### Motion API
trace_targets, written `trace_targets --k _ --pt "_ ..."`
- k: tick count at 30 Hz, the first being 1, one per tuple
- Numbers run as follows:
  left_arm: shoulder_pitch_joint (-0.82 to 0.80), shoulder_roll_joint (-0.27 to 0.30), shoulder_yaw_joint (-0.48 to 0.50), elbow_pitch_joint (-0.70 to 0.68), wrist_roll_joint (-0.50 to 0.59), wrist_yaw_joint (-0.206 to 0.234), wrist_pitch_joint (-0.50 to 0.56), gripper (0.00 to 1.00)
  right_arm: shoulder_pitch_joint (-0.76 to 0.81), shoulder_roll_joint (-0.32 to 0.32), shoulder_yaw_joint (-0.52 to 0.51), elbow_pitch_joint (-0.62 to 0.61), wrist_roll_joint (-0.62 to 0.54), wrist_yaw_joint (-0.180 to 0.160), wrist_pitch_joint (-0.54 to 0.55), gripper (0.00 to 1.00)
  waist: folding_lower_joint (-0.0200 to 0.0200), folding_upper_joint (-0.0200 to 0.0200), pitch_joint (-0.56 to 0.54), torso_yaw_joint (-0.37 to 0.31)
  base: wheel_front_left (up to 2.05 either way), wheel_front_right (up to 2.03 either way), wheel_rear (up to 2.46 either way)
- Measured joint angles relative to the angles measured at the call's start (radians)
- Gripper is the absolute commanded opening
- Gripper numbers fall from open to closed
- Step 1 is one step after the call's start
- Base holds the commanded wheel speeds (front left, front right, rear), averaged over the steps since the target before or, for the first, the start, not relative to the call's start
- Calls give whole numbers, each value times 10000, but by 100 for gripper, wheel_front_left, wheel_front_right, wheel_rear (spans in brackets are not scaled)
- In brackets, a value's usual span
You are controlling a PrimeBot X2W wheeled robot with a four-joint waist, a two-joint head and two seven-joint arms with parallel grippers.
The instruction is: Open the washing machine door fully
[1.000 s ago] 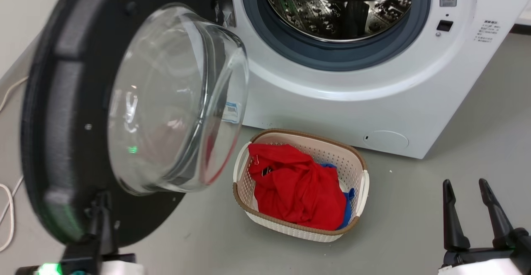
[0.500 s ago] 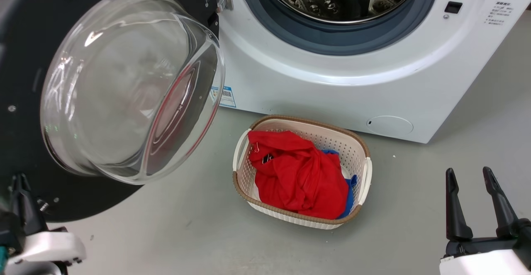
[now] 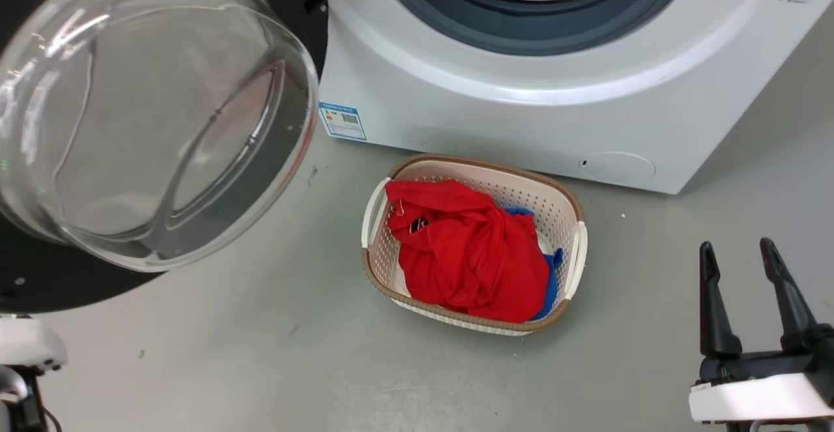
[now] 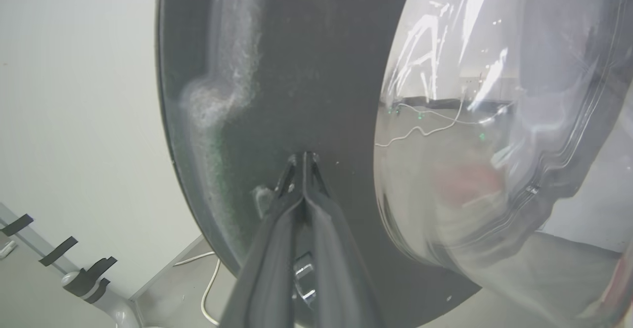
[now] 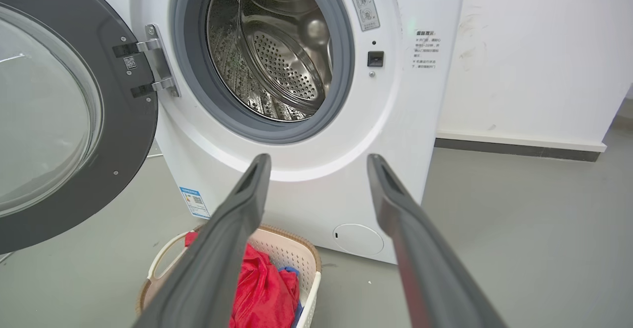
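Presses the left gripper (image 4: 304,157) jaws together with no gap, tips set against the black inner face of the washing machine door (image 4: 296,70), just beside the clear glass bowl (image 3: 150,113) bulging from the door's middle. Holds the right gripper (image 3: 736,246) low at the right of the head view, jaws apart with nothing between them, well apart from the door and above bare grey floor (image 3: 260,354). Finds the door swung out to the left of the washing machine (image 3: 521,113), hung on a metal hinge (image 5: 156,61) at the left side of the opening, inner face and bowl turned toward the head camera. Looks through the right wrist view straight into the uncovered opening, at a grey rubber ring (image 5: 346,70) around a perforated steel drum (image 5: 277,51). Notes a blue label (image 3: 342,120) near the machine's lower left corner and a small round white cover (image 3: 616,167) near its lower right. Sees a laundry basket (image 3: 578,259) on the floor just in front of the machine, apart from both grippers, with red cloth (image 3: 469,256) heaped over blue cloth (image 3: 552,275) inside.
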Motion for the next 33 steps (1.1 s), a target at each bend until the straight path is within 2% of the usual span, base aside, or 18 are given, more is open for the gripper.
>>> trace_targets --k 13,20,27,33 --pt "-1493 679 775 1778 -23 -742 4 0 -367 0 -63 -88 -136 0 0 100 0 0 659 -155 0 0 0" --pt "-2073 811 1047 2543 146 -1043 2 0 -464 0 -10 -38 -182 -2 0 100 0 0 701 -236 0 0 0" --pt "-1774 500 1379 2130 550 -1289 4 0 -389 0 -44 125 23 -2 0 100 0 0 276 -311 0 0 0" --pt "-1017 17 1639 941 945 -1620 4 0 -167 0 -73 209 196 -2 0 100 0 0 -368 -371 0 0 0"
